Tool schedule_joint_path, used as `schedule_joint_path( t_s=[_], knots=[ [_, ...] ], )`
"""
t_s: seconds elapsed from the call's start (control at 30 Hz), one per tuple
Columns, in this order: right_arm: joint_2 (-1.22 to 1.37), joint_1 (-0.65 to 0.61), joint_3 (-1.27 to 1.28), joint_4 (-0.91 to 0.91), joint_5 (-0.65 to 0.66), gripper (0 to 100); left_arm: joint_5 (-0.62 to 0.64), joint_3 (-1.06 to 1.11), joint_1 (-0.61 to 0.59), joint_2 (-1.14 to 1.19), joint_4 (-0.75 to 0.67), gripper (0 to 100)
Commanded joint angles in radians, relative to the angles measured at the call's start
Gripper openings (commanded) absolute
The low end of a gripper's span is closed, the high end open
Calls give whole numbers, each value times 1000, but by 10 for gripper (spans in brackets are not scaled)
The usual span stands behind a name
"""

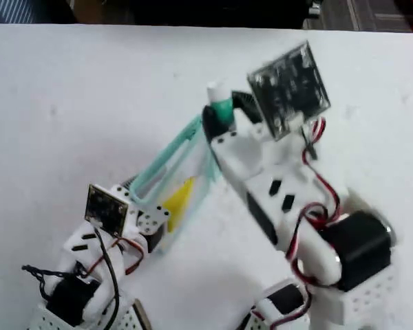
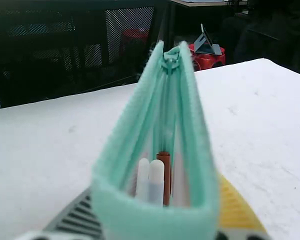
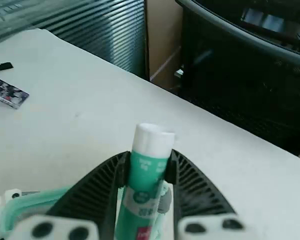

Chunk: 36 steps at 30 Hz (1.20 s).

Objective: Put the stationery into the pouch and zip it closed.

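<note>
Upper centre: our right hand [image 1: 220, 122] clamps green-and-white glue stick [image 1: 220, 102] | lower left: our left hand [image 1: 153, 218] grips mint fabric pouch [image 1: 166, 159].

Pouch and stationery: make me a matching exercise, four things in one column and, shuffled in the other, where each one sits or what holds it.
1 glue stick
2 pouch
3 brown pen
4 zipper slider

A inside the pouch
B at the pouch end away from the left gripper
C clamped in the right gripper
D held open-mouthed by the left gripper

Pairs: 1-C, 2-D, 3-A, 4-B
</note>
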Motion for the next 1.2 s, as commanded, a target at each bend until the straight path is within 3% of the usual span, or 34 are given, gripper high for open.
schedule_joint_path(
  t_s=[0.0, 0.23, 0.37, 0.63, 0.9, 1.17],
  knots=[
    [-61, -54, 121, -160, 11, 17, 8, 2, 16, 1, 9, 206],
    [-156, -174, 459, -608, 11, 17, 11, -2, 16, 1, 11, 242],
    [-157, -189, 560, -748, 9, 17, 5, -2, 15, 1, 9, 242],
    [-165, -189, 611, -651, 5, 17, 5, -2, 15, 1, 6, 242],
    [-268, -189, 540, -647, 5, 17, 5, 0, 15, 1, 8, 242],
    [-292, -191, 649, -705, 3, 17, 5, 0, 15, 1, 5, 242]
  ],
)
